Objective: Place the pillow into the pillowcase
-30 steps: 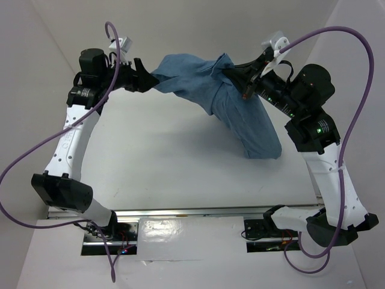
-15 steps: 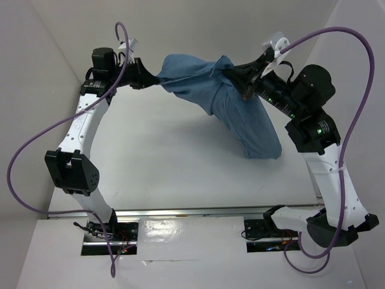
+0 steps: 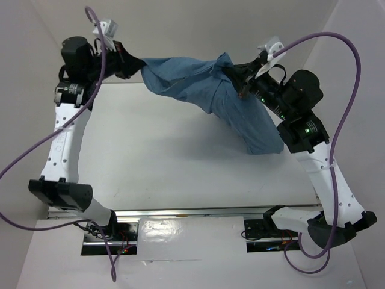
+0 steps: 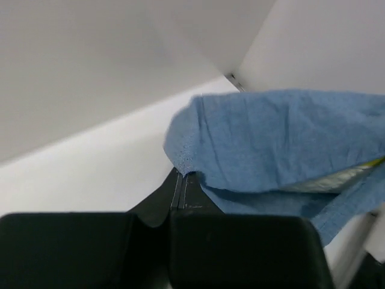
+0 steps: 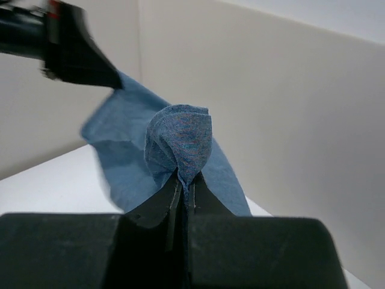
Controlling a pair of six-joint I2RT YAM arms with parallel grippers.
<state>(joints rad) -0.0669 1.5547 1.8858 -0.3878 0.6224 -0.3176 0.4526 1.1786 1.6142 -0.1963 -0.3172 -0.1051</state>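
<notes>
Since a second ago the left gripper (image 3: 131,64) has closed on the free corner of the pillowcase (image 3: 192,81) and drawn it outward, away from the right gripper (image 3: 236,78), so the blue cloth now spans the gap between the two as a taut band above the table (image 3: 168,162).

From the top camera only denim-blue fabric shows. The full part of the pillowcase hangs down from the right gripper and slants toward that arm's base, its lower end near the table.

The left wrist camera adds what the overhead view hides. The left gripper (image 4: 183,179) has its jaws pressed together on the hem of the pillowcase (image 4: 271,138). Just beyond and to the side of them, a pale cream strip of the pillow (image 4: 334,179) with a yellow edge peeks from between two blue layers, so the pillow sits inside the case.

The right wrist camera shows the right gripper (image 5: 183,180) clamped on a bunched knot of the pillowcase (image 5: 180,141). The cloth runs ahead from there to the blurred left gripper (image 5: 75,54). No pillow is visible in this view.
</notes>
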